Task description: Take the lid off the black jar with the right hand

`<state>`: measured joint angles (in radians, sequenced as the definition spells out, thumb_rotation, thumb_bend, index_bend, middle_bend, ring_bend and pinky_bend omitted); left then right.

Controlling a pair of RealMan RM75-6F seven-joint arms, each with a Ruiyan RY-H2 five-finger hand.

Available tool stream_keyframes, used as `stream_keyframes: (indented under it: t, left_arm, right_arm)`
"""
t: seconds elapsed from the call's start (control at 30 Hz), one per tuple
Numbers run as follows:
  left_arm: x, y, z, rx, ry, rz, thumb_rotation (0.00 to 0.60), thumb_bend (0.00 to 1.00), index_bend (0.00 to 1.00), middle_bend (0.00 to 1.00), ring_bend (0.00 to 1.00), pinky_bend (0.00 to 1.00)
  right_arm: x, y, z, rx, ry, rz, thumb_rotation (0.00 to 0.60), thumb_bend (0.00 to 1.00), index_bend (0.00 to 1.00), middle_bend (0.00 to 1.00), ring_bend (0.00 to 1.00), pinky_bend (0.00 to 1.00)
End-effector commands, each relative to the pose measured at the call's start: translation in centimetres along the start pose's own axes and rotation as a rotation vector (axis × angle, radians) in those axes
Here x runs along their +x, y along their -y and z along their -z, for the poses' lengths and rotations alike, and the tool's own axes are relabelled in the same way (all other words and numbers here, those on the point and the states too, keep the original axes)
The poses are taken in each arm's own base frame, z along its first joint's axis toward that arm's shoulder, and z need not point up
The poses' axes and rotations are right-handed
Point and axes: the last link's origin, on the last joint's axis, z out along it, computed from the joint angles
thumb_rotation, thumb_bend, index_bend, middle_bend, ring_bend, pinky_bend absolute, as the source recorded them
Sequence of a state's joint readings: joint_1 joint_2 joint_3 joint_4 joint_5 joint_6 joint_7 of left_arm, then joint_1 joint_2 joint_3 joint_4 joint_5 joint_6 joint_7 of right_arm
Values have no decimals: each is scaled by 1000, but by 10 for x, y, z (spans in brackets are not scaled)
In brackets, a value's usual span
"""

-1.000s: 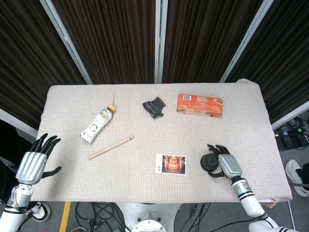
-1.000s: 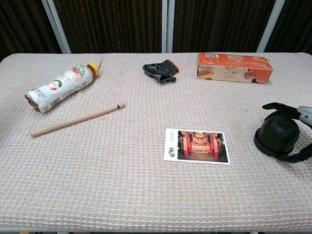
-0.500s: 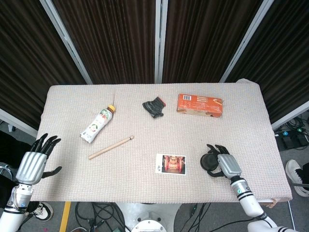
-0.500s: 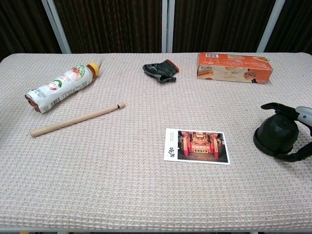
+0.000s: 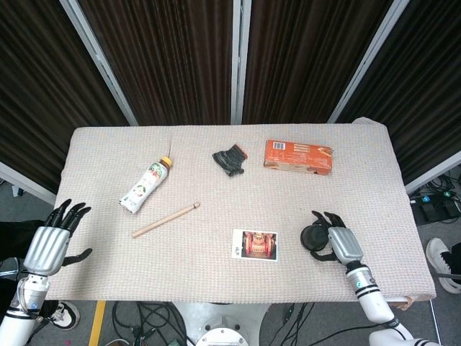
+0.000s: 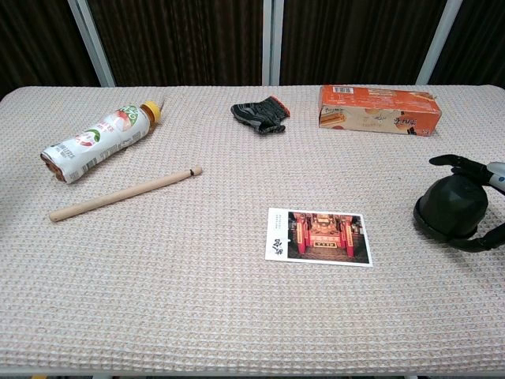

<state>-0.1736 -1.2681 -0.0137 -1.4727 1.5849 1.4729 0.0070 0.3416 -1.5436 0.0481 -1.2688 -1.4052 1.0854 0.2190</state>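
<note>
So the black jar (image 5: 313, 238) is sitting at the lower right of the head view, on the bench (image 5: 216, 180), just right of a little photo card (image 5: 255, 243). In the chest view the jar (image 6: 451, 208) is over at the right edge of the frame, about mid-height, and looks like a dark dome with a wider base. I honestly can't make out a seam between lid and jar in either view, so can't say whether the lid is seated or lifted.

The right hand (image 5: 338, 241) is up against the jar from its right side, fingers (image 6: 456, 161) reaching over the top edge and another dark digit curling around the lower side. It's wrapped around the jar, touching it on both sides as far as I can see, so I'd call it clamped on the jar.

The left hand (image 5: 52, 241) is way off at the lower left of the head view, off the bench edge, fingers spread apart and holding nothing. The chest view doesn't show it.

Other stuff on the bench: a drink bottle (image 5: 145, 187) with an orange cap lying on its side in the left part, a wooden stick (image 5: 165, 220) lying diagonally just below it, a crumpled black glove (image 5: 230, 160) near the top middle, and an orange box (image 5: 298, 156) to the right of that glove, well above the jar
</note>
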Motion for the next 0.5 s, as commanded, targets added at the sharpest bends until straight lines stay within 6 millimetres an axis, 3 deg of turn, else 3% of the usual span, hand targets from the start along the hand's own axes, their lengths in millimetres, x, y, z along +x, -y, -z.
stream_keyframes:
  t: [0.03,0.23,0.5]
  left_arm:
    - [0,0,0,0,0,1,600,125,138,108,0,152]
    - [0,0,0,-1,0,4,600,125,138,108,0,152]
    - [1,-1,-1,-6,1,4,600,125,138,108,0,152]
  right_arm:
    - [3,-1,0,2,-23,-7,600,165,176,396,0,0]
    - [7,-3,2,-7,-62,-14,600,190,351,435,17,0]
    - [15,-5,3,-13,-96,-18,600,195,385,453,29,0]
